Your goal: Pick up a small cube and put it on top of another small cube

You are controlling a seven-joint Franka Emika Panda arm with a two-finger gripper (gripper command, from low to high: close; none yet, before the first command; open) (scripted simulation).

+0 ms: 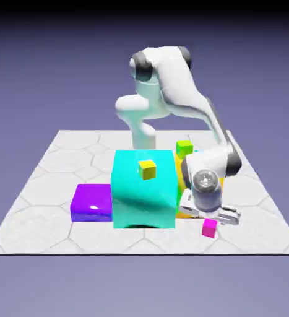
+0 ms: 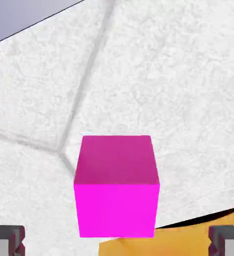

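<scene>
Grey hex-tiled table (image 1: 60, 155), violet backdrop. I've got the gripper (image 2: 117, 240) spread wide – magenta cube (image 2: 116, 187) sits on the table btwn the fingertips (image 2: 8, 239), not gripped (orange block (image 2: 154, 245) just beside). Big cyan block (image 1: 143, 189) near.

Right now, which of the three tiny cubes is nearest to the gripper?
The magenta cube, on the table just below the open gripper. The yellow cube and green cube sit higher, on bigger blocks.

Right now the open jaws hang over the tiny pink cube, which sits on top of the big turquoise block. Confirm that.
Wrong in one respect: the tiny pink cube sits on the table, beside the big turquoise block, as the exterior view shows. The jaws are open over it.
</scene>
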